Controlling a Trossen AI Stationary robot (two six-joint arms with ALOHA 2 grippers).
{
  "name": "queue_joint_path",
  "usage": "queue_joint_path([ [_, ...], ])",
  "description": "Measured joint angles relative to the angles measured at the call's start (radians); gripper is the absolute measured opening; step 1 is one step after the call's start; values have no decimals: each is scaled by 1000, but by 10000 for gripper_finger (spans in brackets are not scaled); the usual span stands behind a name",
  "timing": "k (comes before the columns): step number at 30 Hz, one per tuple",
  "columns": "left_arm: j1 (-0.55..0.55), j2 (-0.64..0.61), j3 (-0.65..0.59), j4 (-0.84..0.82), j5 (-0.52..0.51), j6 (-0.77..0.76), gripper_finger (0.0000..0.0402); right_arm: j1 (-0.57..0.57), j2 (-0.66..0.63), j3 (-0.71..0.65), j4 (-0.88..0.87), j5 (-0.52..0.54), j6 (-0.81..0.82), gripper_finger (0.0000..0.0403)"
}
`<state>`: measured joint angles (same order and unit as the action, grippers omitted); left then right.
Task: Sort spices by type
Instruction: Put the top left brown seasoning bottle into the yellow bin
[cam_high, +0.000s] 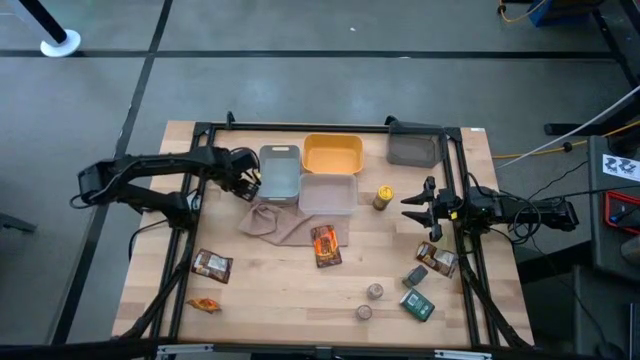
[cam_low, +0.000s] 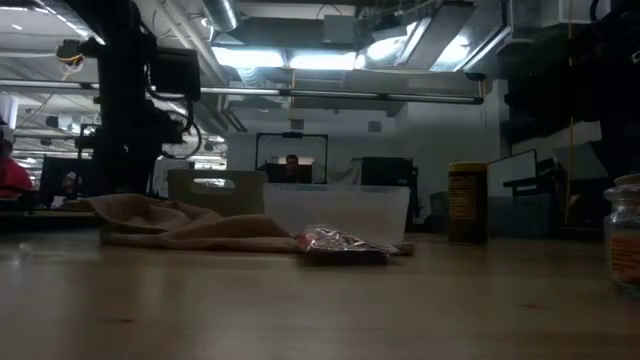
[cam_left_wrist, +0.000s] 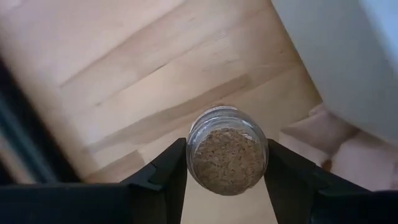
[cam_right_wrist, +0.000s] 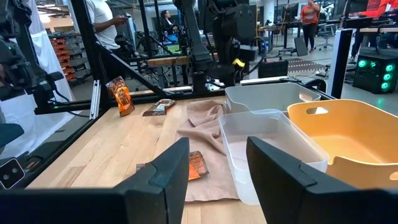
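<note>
The left gripper (cam_left_wrist: 227, 180) is clamped on 1 small round jar (cam_left_wrist: 227, 152) with a cork top, its 2 fingers (cam_left_wrist: 163, 180) pressing the glass sides above bare wood, just beside the grey tray (cam_high: 279, 170); the beige cloth (cam_high: 280, 224) lies close by. The right gripper (cam_right_wrist: 214, 168) hangs with its jaws apart and nothing between them. Ahead of it sit the clear tray (cam_right_wrist: 267, 146) and yellow tray (cam_right_wrist: 348, 134); the yellow-capped bottle (cam_high: 383, 197) stands just beside it, and the boxes (cam_high: 417, 303), 2 more jars (cam_high: 375, 291) and a packet (cam_high: 436, 258) lie nearer the front.
</note>
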<state>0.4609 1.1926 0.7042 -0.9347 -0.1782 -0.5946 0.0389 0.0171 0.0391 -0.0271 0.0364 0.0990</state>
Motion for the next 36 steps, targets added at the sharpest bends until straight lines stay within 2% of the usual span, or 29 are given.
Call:
queue_joint_path([
  [5,29,-24,101,-109,4,35,160,0,0,0,0,0,0,160],
  [8,50,-28,174,-137,42,62,161,0,0,0,1,0,0,160],
  [13,76,-28,297,-125,129,143,164,0,0,0,2,0,0,160],
  [15,79,-28,336,-83,134,159,163,0,0,0,2,0,0,160],
  [18,80,-28,363,33,134,161,163,0,0,-1,2,0,0,160],
  [25,80,25,364,437,135,255,168,0,0,-1,3,0,-6,160],
  [36,75,308,364,1013,259,366,169,0,0,-2,19,1,-7,160],
])
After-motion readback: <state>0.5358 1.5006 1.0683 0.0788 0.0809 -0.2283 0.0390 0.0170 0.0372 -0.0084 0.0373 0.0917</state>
